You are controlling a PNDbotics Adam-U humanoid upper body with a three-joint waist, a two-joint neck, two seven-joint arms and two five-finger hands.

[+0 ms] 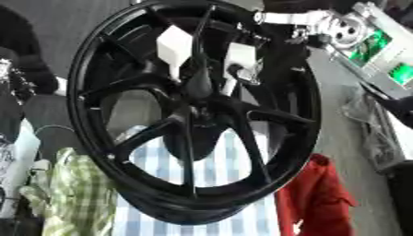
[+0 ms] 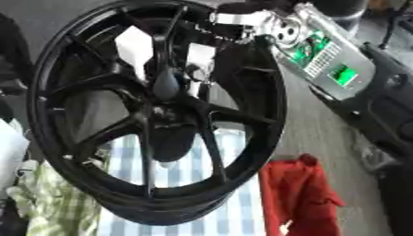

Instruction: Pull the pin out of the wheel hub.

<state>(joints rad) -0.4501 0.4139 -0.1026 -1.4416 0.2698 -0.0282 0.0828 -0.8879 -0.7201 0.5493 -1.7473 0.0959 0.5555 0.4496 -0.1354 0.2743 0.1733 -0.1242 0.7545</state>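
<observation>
**Hand at the hub of the black wheel**

Black wheel [image 1: 193,115] lies face up, fills most of both views, spokes running out from the hub [image 1: 197,108] at centre. Lower rim sits on a blue-and-white checked cloth [image 1: 214,170].

Robot's right arm [image 1: 310,23] comes in from upper right, silver joint showing near the top edge, black hand reaching over the rim. Right hand [image 1: 238,62] is at the wheel's upper middle, just above the hub; two white blocks near it stand out against the black spokes. A dark, drop-shaped part [image 1: 199,83] stands between the white blocks and points up from the hub. Can't tell if that's the pin or part of the hand. Can't tell either whether the fingers are curled or straight: black on black, too murky.

Left hand shows at the left edge of the left eye view.

Around the wheel: red cloth [image 2: 303,193] near right, just beside the lower rim. Green-and-white checked cloth [image 1: 77,193] near left, by the rim. Far right, the robot's grey right forearm with green panels [image 2: 327,57] reaches in above the grey surface, w/ other dark gear beside it.
</observation>
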